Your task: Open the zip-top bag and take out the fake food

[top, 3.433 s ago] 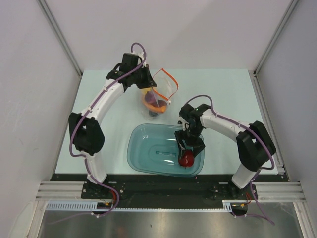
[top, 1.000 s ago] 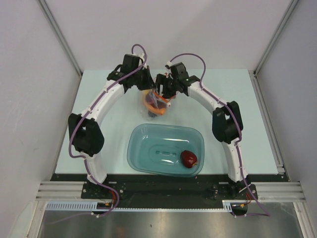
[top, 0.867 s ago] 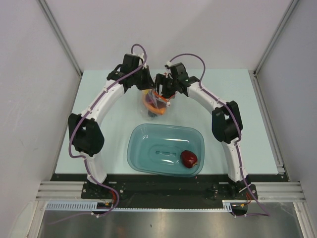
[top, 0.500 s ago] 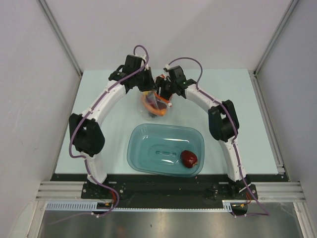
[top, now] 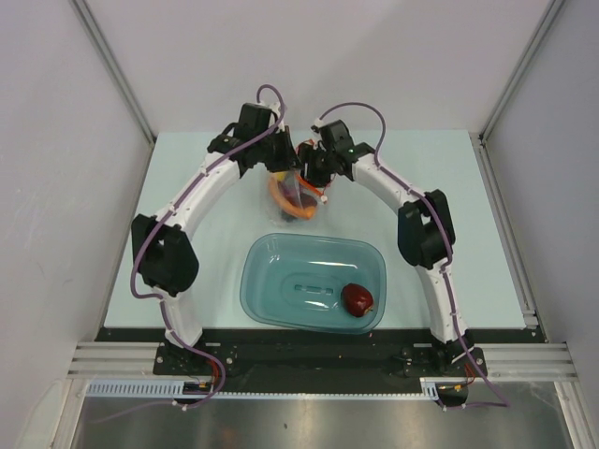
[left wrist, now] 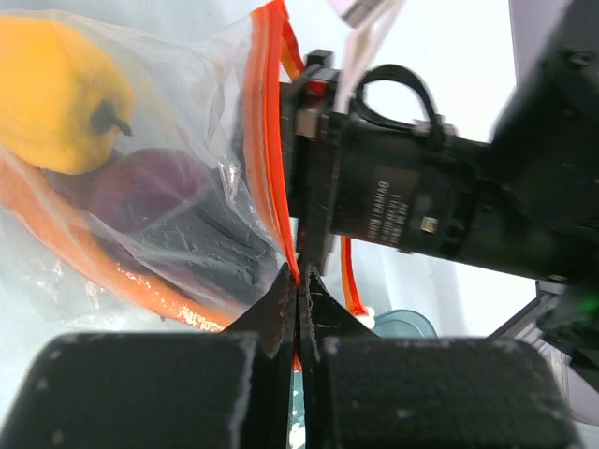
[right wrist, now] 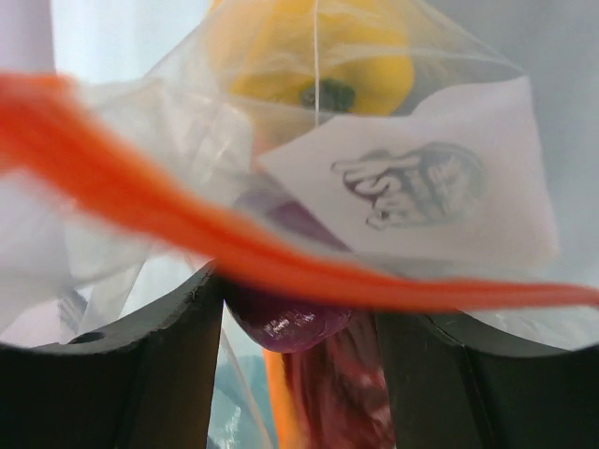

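meeting near the table's point(top: 187, 178) far edge, the left gripper point(left wrist: 298, 283) clamps the zip-top bag's point(left wrist: 215, 84) strip point(left wrist: 271, 140), the right gripper point(right wrist: 298, 304) gapes around the onion point(right wrist: 290, 329) inside it; 1 apple point(top: 356, 299) lies in the tub point(top: 255, 290).

left end effector point(left wrist: 298, 279) pinched, right one point(right wrist: 298, 313) spread

1 teal tub point(top: 281, 281), 1 red apple point(top: 355, 299) inside it. Beyond the tub, 1 zip-top bag point(top: 298, 195) holding 1 yellow pepper point(left wrist: 61, 89), 1 purple onion point(left wrist: 150, 192), 1 curved orange carrot-like piece, 1 berry cluster point(left wrist: 211, 253).
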Controlling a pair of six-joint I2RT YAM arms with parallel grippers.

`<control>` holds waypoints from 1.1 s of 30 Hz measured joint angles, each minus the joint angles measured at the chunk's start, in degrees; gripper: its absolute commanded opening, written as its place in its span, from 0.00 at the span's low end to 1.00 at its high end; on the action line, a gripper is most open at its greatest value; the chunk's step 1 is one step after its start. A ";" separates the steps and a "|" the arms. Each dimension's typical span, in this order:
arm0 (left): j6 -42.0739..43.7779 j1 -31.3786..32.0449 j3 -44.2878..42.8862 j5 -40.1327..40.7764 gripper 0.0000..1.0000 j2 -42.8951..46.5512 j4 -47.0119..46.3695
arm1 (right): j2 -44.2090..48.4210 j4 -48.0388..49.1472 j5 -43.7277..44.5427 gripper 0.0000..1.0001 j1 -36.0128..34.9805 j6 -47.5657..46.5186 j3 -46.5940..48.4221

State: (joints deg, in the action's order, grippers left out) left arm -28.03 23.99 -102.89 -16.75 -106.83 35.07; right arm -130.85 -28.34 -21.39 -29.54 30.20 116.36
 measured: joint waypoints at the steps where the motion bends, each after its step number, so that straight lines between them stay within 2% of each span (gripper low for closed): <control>1: 0.00 -0.02 0.00 -0.04 0.00 0.00 0.00 | 0.46 -0.96 0.57 0.28 0.02 -0.57 0.02; 12: -0.33 -0.92 0.74 -2.84 0.00 0.87 -0.81 | 9.07 -13.16 8.52 0.27 0.02 -11.56 -0.52; 18: -0.28 -1.95 2.19 -2.78 0.00 0.87 -1.25 | 20.55 -15.43 10.08 0.26 -1.20 -16.00 -5.16; 26: -0.22 -2.29 3.74 -3.02 0.00 0.90 -2.71 | 36.89 -14.73 7.13 0.25 -3.26 -17.44 -19.17; 33: -0.24 -2.95 4.00 -3.28 0.00 0.90 -3.34 | 46.18 -16.37 8.31 0.25 -5.25 -17.92 -36.68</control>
State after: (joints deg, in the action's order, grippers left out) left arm -28.27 21.04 -98.89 -20.03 -105.93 31.73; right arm -84.66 -44.71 -13.08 -34.79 12.27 79.68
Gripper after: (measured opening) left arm 0.005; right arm 0.628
